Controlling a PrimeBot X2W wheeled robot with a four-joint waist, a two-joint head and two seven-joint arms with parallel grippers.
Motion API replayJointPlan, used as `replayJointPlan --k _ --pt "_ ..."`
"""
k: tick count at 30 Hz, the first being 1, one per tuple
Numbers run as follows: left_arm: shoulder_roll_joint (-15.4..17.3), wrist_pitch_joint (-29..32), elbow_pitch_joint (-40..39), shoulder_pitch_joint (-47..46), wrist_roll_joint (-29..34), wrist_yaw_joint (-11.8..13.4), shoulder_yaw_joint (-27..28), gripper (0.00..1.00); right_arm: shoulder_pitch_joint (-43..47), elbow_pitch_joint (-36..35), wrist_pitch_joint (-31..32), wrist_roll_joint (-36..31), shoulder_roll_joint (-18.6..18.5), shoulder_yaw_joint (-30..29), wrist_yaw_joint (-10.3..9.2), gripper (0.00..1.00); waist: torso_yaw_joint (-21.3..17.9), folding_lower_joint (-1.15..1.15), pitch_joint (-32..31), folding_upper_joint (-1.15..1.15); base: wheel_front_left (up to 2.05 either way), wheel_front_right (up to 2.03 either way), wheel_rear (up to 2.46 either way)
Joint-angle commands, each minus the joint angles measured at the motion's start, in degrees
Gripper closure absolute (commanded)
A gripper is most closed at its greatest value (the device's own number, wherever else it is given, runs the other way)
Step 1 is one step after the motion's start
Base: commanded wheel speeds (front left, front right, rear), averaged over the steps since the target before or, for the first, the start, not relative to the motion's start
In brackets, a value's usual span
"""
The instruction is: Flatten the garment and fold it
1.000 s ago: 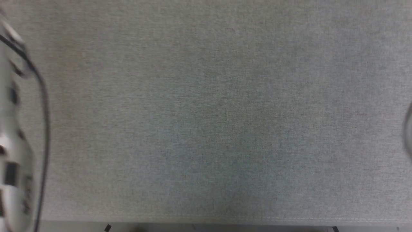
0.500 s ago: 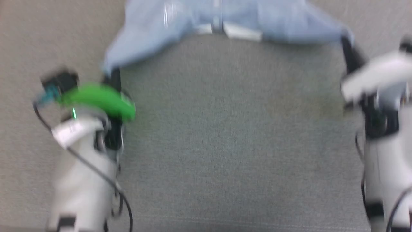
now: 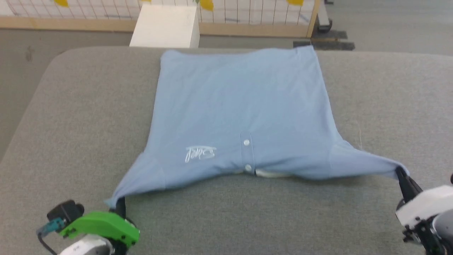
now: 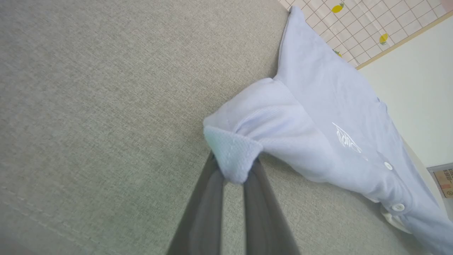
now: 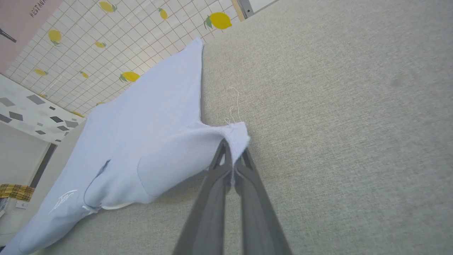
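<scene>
The garment (image 3: 237,109), a light blue polo shirt, lies front up on the grey padded table (image 3: 81,106), collar toward me and hem at the far edge. Its white cursive logo (image 3: 200,153) and white buttons (image 3: 246,142) show near the collar. My left gripper (image 3: 120,204) is shut on the tip of one sleeve (image 4: 231,157) at the lower left. My right gripper (image 3: 401,173) is shut on the other sleeve tip (image 5: 235,136) at the lower right. Both sleeves are stretched outward and lifted slightly off the table.
A white box (image 3: 166,25) stands behind the table's far edge, before a wooden-framed grid panel with lemon prints (image 3: 247,14). Bare grey floor (image 3: 21,71) lies to the left. Bare table surface spreads on both sides of the shirt and in front of it.
The head camera has swung up from bare table to the whole shirt. Both grippers keep their hold on the sleeve tips, and the shirt now lies spread flat.
</scene>
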Motion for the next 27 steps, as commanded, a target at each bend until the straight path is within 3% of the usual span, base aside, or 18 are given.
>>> replayJointPlan --k 1,7,12,18,23,27 --pt "0.88 1.15 -1.81 1.88 0.10 1.17 0.05 1.00 1.45 -1.72 0.92 -1.26 -0.08 -0.62 -0.08 1.00 -1.13 0.01 -1.89 0.00 0.00 0.00 0.00" --pt "5.65 7.71 -6.41 5.34 5.65 5.29 -4.08 1.00 4.48 -8.56 10.16 -8.27 -0.04 2.69 -0.08 1.00 -1.58 0.01 -1.47 0.00 0.00 0.00 0.00" --pt "8.54 11.28 -4.54 3.45 10.02 6.95 -7.41 1.00 1.16 -8.50 21.93 -15.60 -3.65 10.29 -0.08 1.00 -2.24 0.01 -0.71 0.00 0.00 0.00 0.00" --pt "7.81 10.62 -3.31 2.08 9.80 7.02 -7.55 1.00 -3.07 -3.91 37.21 -20.37 -6.60 18.55 -0.08 1.00 -2.17 0.01 0.03 0.00 0.00 0.00 0.00" --pt "6.69 9.07 -3.59 1.34 9.27 6.52 -7.59 1.00 -4.44 1.42 43.15 -20.21 -8.20 22.13 -0.08 1.00 -1.29 0.01 0.71 0.00 0.00 0.00 0.00" --pt "6.25 8.02 -3.80 1.00 9.22 6.29 -7.68 1.00 -4.02 4.79 43.95 -20.03 -8.69 23.05 -0.08 1.00 -0.82 0.01 0.72 0.00 0.00 0.00 0.00"
